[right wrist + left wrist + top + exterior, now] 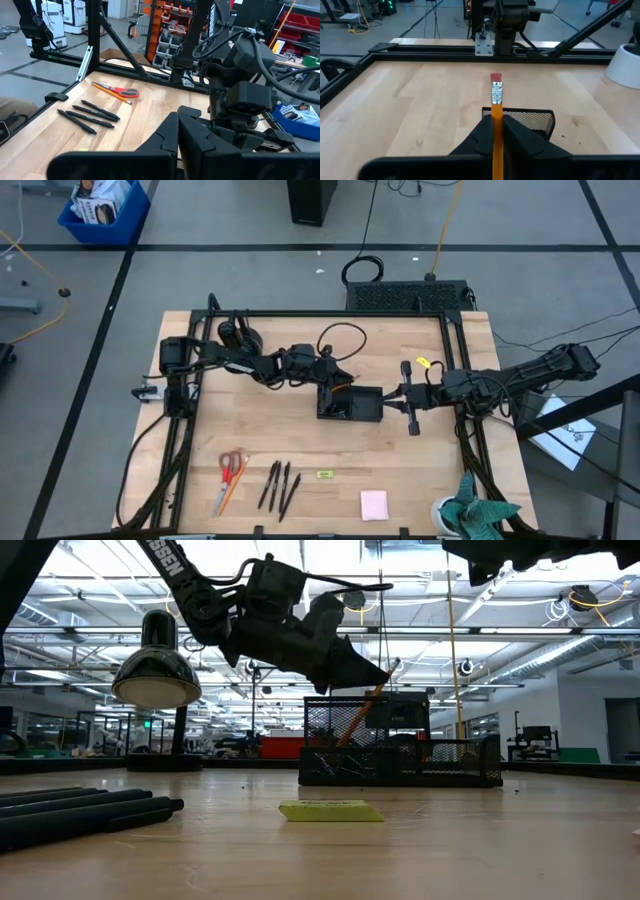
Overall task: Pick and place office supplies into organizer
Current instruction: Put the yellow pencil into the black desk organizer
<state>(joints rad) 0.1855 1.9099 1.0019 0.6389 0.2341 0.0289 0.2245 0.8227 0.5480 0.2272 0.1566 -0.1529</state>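
The left gripper (335,377) hangs above the organizer (352,404), a black mesh tray near the middle of the table (400,460), and its fingers (480,142) pinch an orange pencil (496,117) between them. In the left wrist view the pencil runs straight out along the gap between the two fingers, its pink eraser end sticking forward well past the tips, with the tray's mesh wall just beneath it. In the low view the same pencil (365,710) slants down from the gripper (375,675) into the tray (400,755), eraser end up; whether its tip touches the tray floor cannot be told. The right gripper (408,398) sits just beside the tray's right edge, its fingers (167,140) pressed together on nothing. Along the table's near edge lie the other supplies, well apart from both grippers: red scissors (230,468) at the left with a second orange pencil (228,493) beside them, four black pens (279,486) next to those, a small yellow-green tag (324,474), and a pink notepad (374,504). A teal cloth (478,516) lies at the near right corner.
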